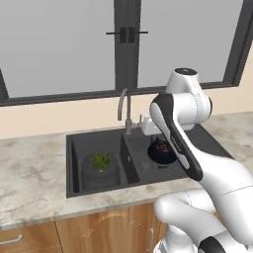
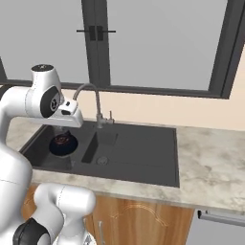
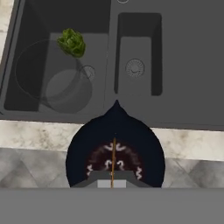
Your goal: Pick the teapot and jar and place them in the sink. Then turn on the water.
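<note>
The teapot (image 3: pixel 115 148) hangs directly under the tool (image 3: pixel 112 183), so close that its round black body and thin wire handle take up the lower middle of the hand view. The handle runs straight up into the tool, which appears clamped on it, though the fingertips themselves are hidden behind the grey band and the pot.

In the left base view the teapot (image 1: pixel 161 150) sits just below the white hand, above the right part of the sink (image 1: pixel 74 163). In the right base view the tool (image 2: pixel 64 129) is held over the teapot (image 2: pixel 63 143), near the left end of the sink (image 2: pixel 143 143). Whether the pot touches the sink floor or is held just clear of it cannot be told.

Beyond the tool and off to its left, the jar (image 3: pixel 52 81) lies in the far basin, its translucent grey wall faint against the black, with a green vegetable beside it. In the left base view the jar (image 1: pixel 100 170) stands in the left basin.

The faucet (image 1: pixel 124 109) rises behind the sink, just beside the hand. The marbled table (image 1: pixel 29 173) surrounds the sink, and its edge (image 3: pixel 39 131) shows beneath the hanging teapot.
</note>
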You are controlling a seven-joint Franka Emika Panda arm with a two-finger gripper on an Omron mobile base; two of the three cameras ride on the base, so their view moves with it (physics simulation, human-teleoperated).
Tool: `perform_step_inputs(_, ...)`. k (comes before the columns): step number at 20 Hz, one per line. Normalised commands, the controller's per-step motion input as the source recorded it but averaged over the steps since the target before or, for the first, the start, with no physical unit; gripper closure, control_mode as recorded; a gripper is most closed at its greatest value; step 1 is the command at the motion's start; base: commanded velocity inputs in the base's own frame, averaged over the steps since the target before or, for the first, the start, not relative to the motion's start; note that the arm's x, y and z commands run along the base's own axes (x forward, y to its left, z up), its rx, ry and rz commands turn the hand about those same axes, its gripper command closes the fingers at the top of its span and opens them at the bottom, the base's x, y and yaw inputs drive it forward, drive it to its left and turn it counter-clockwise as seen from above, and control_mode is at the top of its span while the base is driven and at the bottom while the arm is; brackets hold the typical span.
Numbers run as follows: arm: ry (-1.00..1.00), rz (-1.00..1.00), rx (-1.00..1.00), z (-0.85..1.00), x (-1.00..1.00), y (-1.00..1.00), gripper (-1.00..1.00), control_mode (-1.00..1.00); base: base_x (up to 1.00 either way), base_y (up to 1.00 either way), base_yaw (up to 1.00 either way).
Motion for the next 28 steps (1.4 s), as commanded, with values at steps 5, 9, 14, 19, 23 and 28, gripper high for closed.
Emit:
perform_step_inputs(5,0.0,0.0,0.0,0.0,0.0,0.0,1.0,1.0,0.25,-0.2,-0.11)
perform_step_inputs(9,0.0,0.0,0.0,0.0,0.0,0.0,1.0,1.0,0.27,-0.32,-0.01)
perform_step_inputs(14,0.0,0.0,0.0,0.0,0.0,0.0,1.0,1.0,0.32,-0.38,0.0)
perform_step_inputs(19,0.0,0.0,0.0,0.0,0.0,0.0,1.0,1.0,0.41,-0.05,0.0)
perform_step_inputs(23,0.0,0.0,0.0,0.0,0.0,0.0,1.0,1.0,0.48,0.0,0.0)
perform_step_inputs(28,0.0,0.0,0.0,0.0,0.0,0.0,1.0,-1.0,0.05,0.0,0.0)
